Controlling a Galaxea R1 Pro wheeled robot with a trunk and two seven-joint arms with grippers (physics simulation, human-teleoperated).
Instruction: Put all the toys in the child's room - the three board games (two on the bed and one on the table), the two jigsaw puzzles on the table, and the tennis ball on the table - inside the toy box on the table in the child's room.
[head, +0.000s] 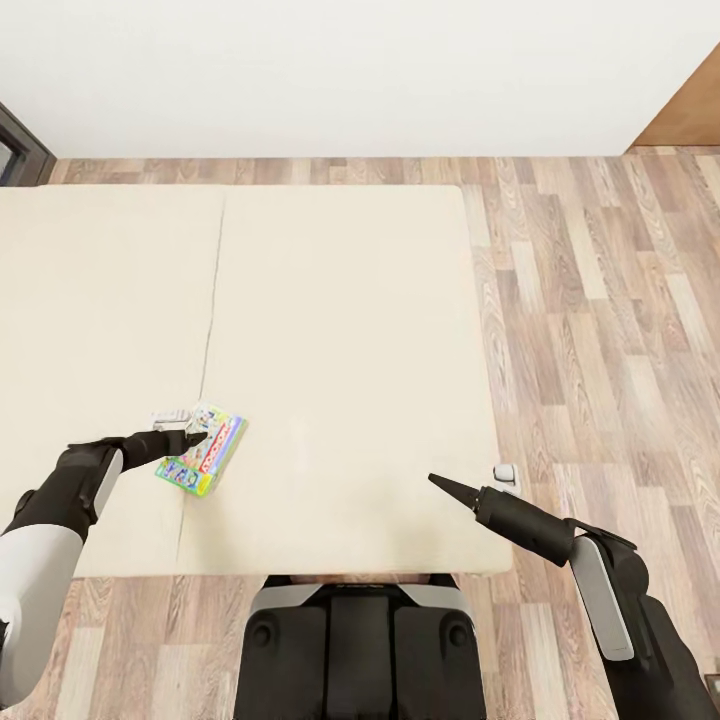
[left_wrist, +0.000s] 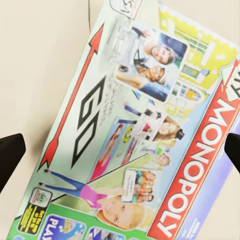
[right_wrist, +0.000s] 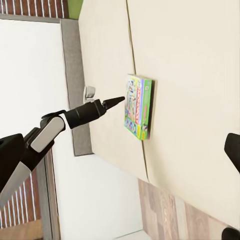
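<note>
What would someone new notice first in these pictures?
The colourful board game stands out on the plain beige bed, near its front edge toward the robot's left. The left gripper hovers right over it, and the left wrist view shows its Monopoly cover between the fingertips. The right gripper hangs over the bed's front right corner, holding nothing.

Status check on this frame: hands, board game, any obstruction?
Left hand open over the board game on the bed, not gripping. Right hand idle. Nothing blocking.
</note>
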